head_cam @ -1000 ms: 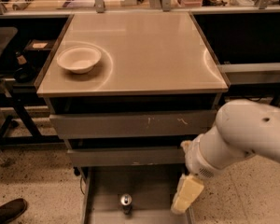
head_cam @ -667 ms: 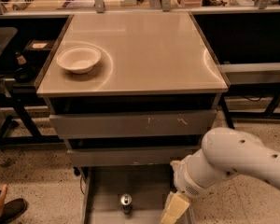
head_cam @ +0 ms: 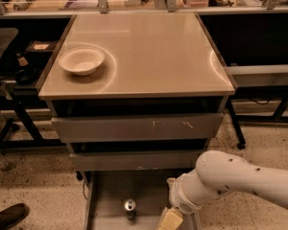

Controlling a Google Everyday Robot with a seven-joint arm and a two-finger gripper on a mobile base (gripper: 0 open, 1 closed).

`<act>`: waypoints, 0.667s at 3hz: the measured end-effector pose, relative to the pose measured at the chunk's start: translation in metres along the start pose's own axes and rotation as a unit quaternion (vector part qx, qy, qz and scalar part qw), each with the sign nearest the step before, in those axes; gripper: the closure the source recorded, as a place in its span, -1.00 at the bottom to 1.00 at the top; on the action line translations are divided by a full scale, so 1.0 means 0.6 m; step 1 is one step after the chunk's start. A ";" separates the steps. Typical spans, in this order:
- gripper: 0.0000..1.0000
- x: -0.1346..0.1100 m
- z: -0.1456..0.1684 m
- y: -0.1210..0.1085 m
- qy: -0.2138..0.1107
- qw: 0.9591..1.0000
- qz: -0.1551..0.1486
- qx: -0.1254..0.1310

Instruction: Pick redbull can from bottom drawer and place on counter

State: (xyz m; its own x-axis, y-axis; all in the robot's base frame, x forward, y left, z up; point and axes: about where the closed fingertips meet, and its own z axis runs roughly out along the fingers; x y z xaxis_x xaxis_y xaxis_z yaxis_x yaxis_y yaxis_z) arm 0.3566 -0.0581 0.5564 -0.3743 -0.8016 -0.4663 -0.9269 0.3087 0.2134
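Now the end effector (head_cam: pixel 170 219) hung low in the drawer (head_cam: pixel 110 193), just right of the upright can (head_cam: pixel 129 208); its opening could not be told. A sideways nudge could well have toppled the can before any grasp.

I can make out no readable text, label, brand or number from here, neither on the redbull can (head_cam: pixel 129 207) standing in the bottom drawer (head_cam: pixel 109 191) nor on the gripper (head_cam: pixel 170 219) hanging just to its right.
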 end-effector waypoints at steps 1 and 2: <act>-1.00 0.007 0.045 -0.014 -0.024 0.999 0.021 0.000; -1.00 0.017 0.122 -0.054 -0.085 0.995 0.048 0.016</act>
State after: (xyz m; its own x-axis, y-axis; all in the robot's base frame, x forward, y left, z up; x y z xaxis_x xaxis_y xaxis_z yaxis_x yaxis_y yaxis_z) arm 0.3805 -0.0389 0.4821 -0.4573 -0.6702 -0.5845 -0.8863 0.3974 0.2378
